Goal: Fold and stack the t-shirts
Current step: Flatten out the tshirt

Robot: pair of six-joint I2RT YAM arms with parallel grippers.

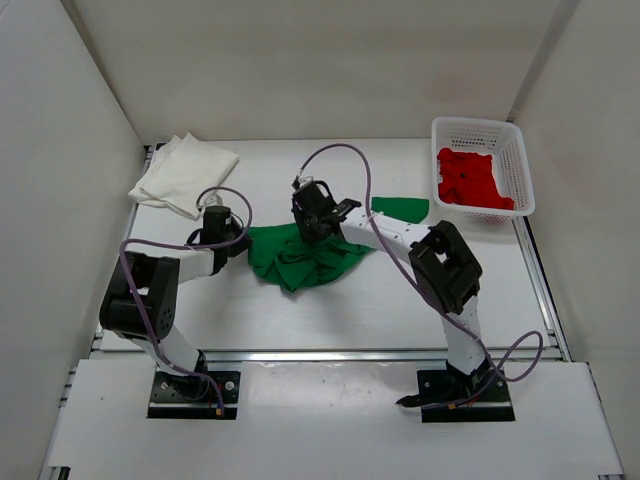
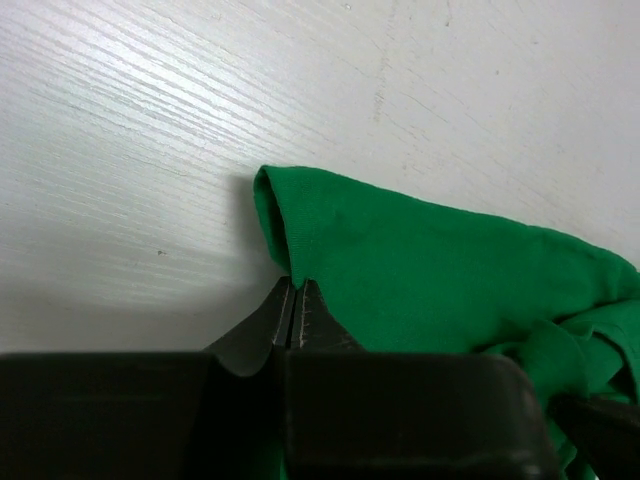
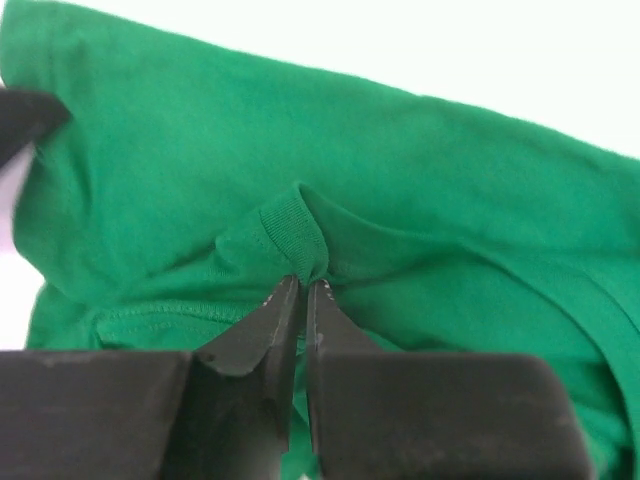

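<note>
The green t-shirt (image 1: 305,258) lies crumpled at the table's middle, one sleeve (image 1: 400,208) spread to the right. My left gripper (image 1: 232,240) is shut on the shirt's left edge; in the left wrist view its jaws (image 2: 297,283) pinch a folded green hem (image 2: 285,215). My right gripper (image 1: 310,222) is shut on a fold in the shirt's middle; in the right wrist view its jaws (image 3: 303,285) pinch the ribbed collar (image 3: 295,225). The white t-shirt (image 1: 183,173) lies folded at the far left. The red t-shirt (image 1: 470,180) is bunched in the basket.
A white lattice basket (image 1: 520,160) stands at the far right by the wall. White walls close in the table on three sides. The arms' cables loop above the shirt.
</note>
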